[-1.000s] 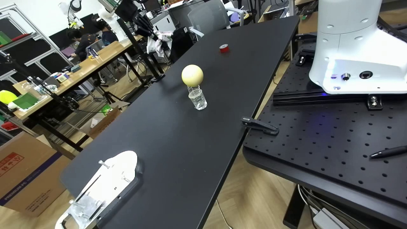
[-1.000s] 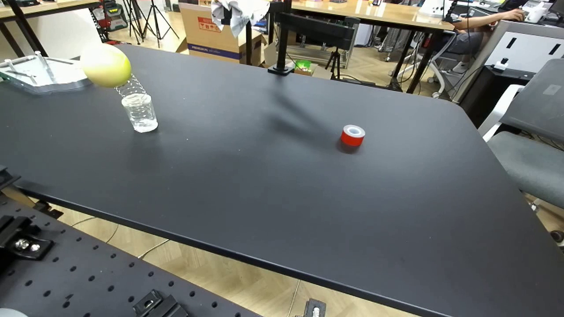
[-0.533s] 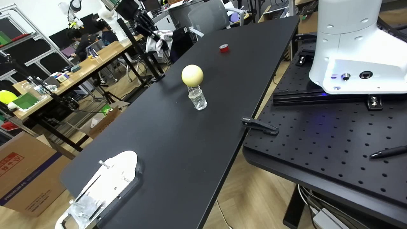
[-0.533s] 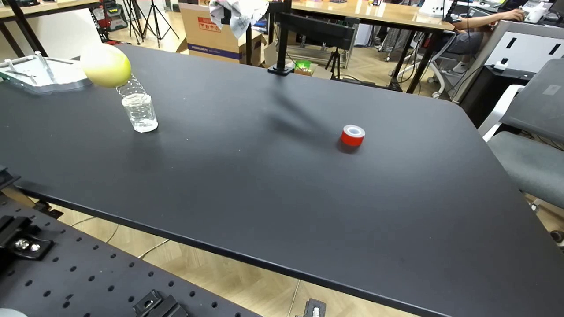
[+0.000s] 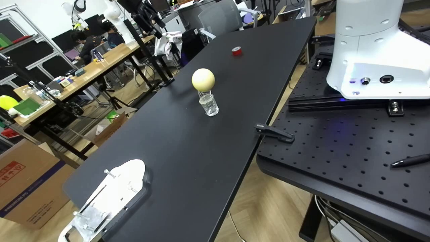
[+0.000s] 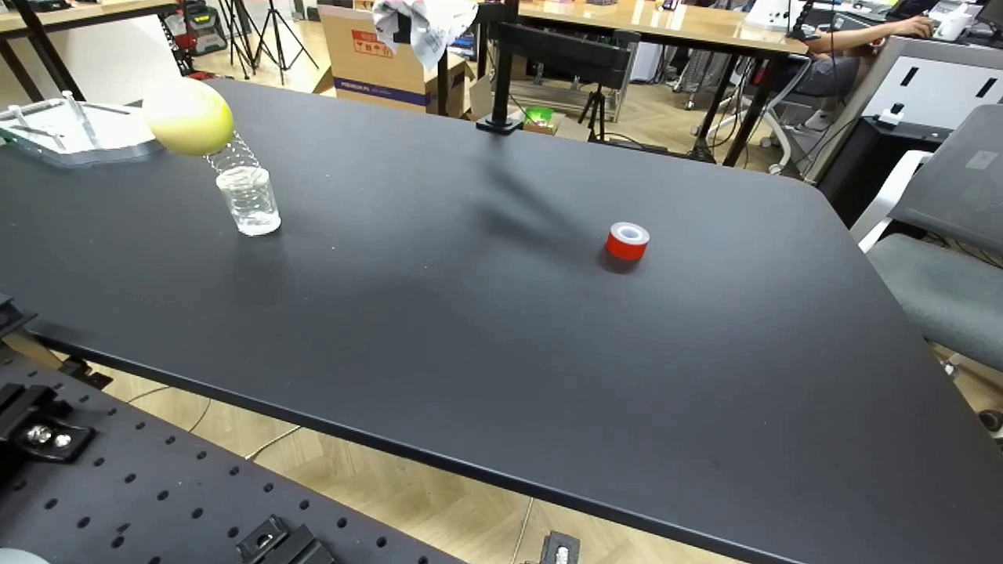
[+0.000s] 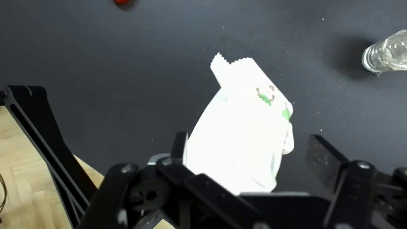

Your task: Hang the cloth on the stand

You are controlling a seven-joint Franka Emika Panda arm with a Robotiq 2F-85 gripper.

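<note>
The white cloth (image 5: 168, 43), printed with small green and brown figures, hangs over an arm of the black stand (image 5: 147, 52) at the table's far edge. In an exterior view the cloth (image 6: 427, 35) drapes down left of the stand's pole (image 6: 504, 82); the top of the cloth is cut off there. My gripper (image 5: 159, 29) stands just above the cloth in an exterior view. Seen from the wrist, my gripper (image 7: 248, 141) is wide open, the cloth (image 7: 238, 127) lying below and between its fingers, close to the left finger (image 7: 180, 144) and apart from the right one.
On the black table (image 5: 188, 144) a yellow ball (image 5: 203, 80) rests on clear cups (image 5: 209, 105). A red tape roll (image 6: 627, 243) lies farther along. A white plate with pegs (image 5: 131, 173) sits near one end. The robot base (image 5: 369, 64) stands beside the table.
The gripper has opened and moved up off the cloth. The cloth stays hanging on the stand, its folds slightly shifted.
</note>
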